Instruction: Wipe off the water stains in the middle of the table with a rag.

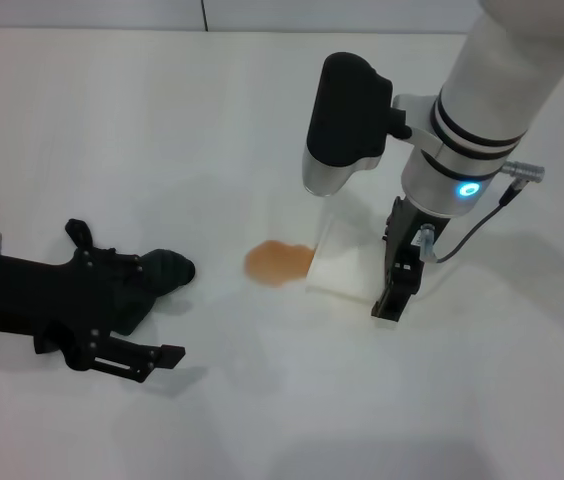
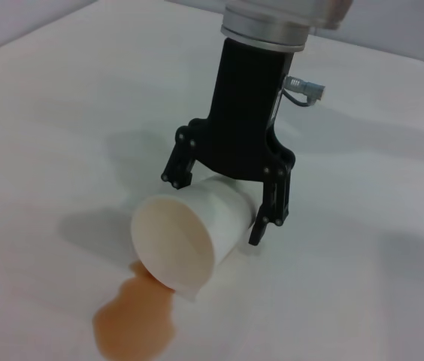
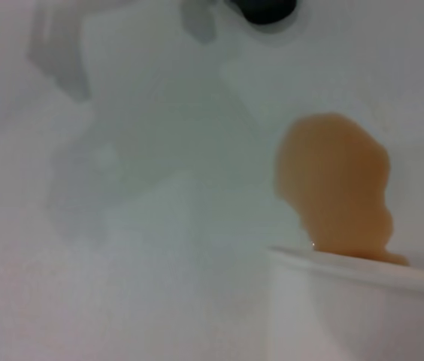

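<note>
While your right gripper straddles the tipped cup beside the water stains, your left gripper rests by the rag, its fingers unreadable.

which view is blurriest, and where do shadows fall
Right wrist view is softest: the cup rim and the stain have fuzzy edges, with grey shadows on the table. Left wrist view is sharp; the right gripper around the tipped cup casts a faint shadow. Head view is crisp, with a soft shadow under the left gripper.
</note>
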You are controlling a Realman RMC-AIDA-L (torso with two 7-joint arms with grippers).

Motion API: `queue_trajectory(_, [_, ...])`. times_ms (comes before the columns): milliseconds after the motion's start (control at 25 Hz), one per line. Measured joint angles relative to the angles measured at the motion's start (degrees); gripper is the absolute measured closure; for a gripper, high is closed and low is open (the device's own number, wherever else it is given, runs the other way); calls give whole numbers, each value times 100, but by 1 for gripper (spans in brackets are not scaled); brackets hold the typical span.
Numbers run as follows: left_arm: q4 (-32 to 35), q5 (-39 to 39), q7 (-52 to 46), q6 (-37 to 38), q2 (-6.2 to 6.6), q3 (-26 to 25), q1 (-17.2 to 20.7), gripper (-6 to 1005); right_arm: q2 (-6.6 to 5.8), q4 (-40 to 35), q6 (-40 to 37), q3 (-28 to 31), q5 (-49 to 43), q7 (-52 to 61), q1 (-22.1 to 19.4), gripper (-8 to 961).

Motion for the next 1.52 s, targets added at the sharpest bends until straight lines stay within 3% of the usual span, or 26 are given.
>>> queue_trajectory(200, [1,-5,8,1,0,7,17,138,0,1,42,-62,4,28,-21,84])
queue_trajectory(400, [1,-9,9,1,0,9,48,139,-1,-27,86,-128,24,28,-52,188])
queue_trajectory(600, [15,-27,9,20,0,-23,110,140,-24,-339,95,-35,110,-17,-211,212])
queue_trajectory(760, [14,-88,9,34,4,-53,139,140,-87,-1483,-210,1019,120,-520,-1203,231])
queue_trajectory(880, [27,-105,9,35,6,-53,150,140,-82,-1935,-357,1806,341,-1073,-1859,245])
queue_trajectory(1000, [28,-155,9,35,8,-54,150,141,-81,-2045,-363,2566,1124,-1941,-2501,245])
queue_trajectory(1240, [14,-326,9,33,9,-53,159,141,-86,-1254,-119,3588,3212,-4114,-3426,245])
queue_trajectory(1520, [9,-415,8,42,0,-53,182,142,-90,838,62,3873,5169,-6918,-3564,245])
